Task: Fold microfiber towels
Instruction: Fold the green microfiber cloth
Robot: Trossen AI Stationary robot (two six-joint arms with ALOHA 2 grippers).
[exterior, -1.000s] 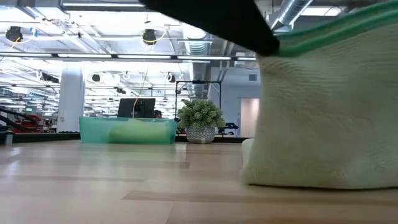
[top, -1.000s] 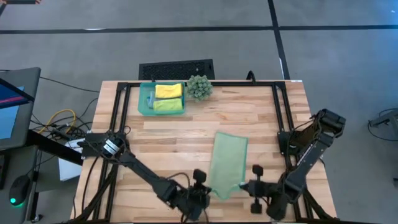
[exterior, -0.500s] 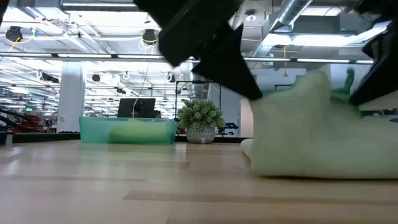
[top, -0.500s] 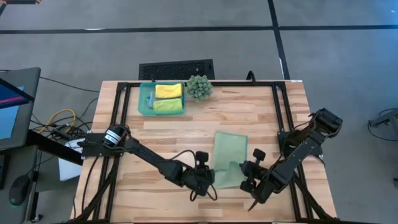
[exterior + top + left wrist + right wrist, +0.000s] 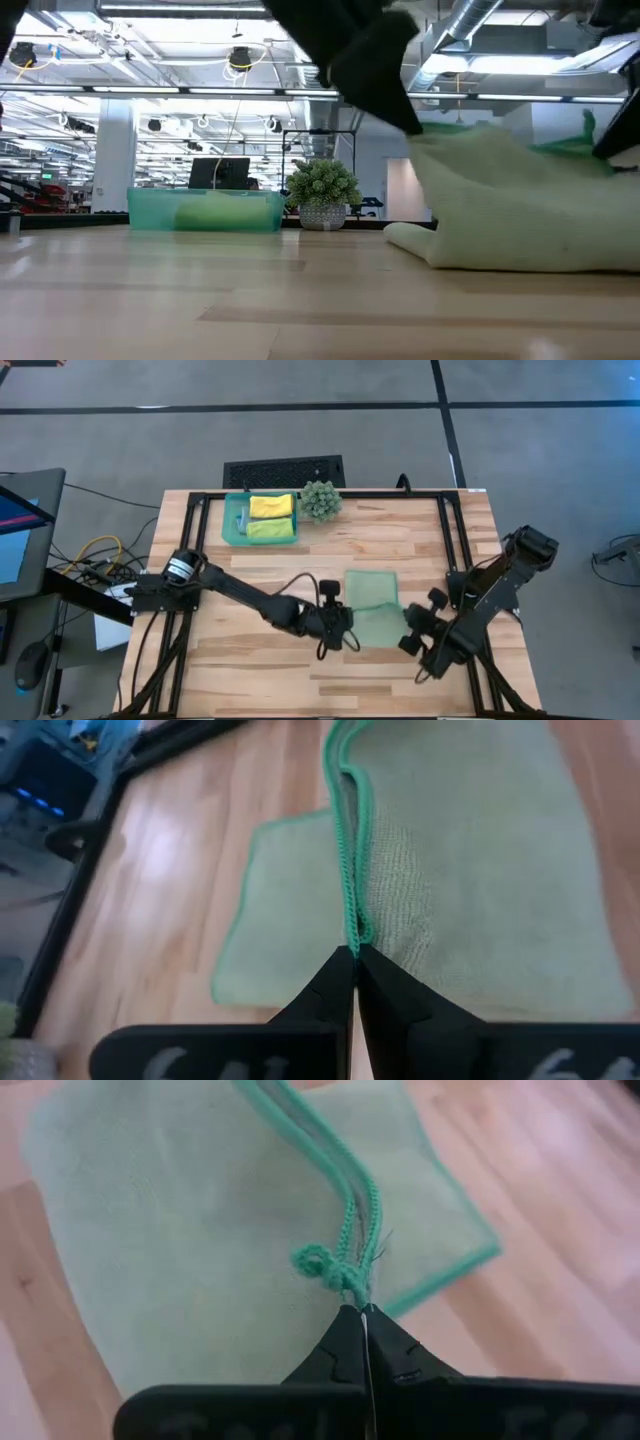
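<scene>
A pale sage green microfiber towel (image 5: 372, 600) lies at the table's near middle, its far part flat on the wood and its near edge raised and doubled back. My left gripper (image 5: 350, 630) is shut on that edge at the towel's left near corner, and my right gripper (image 5: 406, 632) on its right near corner. In the low view the towel (image 5: 520, 215) humps up between the two dark arms. A yellow towel (image 5: 270, 506) and a lime green one (image 5: 270, 529) lie folded in the teal tray (image 5: 232, 520). My left gripper pinches the towel's green stitched edge (image 5: 352, 932) between its two fingertips, slanting down from the left side. The edge is lifted off the table and runs away from the fingers over the layer below. My right gripper pinches the stitched corner (image 5: 352, 1285) at its fingertips, beside a small loop of thread (image 5: 318, 1262). It slants down from the near right side. The corner is lifted, and the cloth falls away onto the flat part beneath.
A spiky green plant (image 5: 320, 500) stands at the far edge beside the tray. A black frame (image 5: 190, 530) runs along the table's sides. Bare wood lies to the left of the towel and between it and the tray.
Both grippers have gone from the table's near edge toward its far edge with the towel's near corners, and my right wrist has turned. The near half has come up and over the far half, which stayed flat; the towel now shows much shorter.
</scene>
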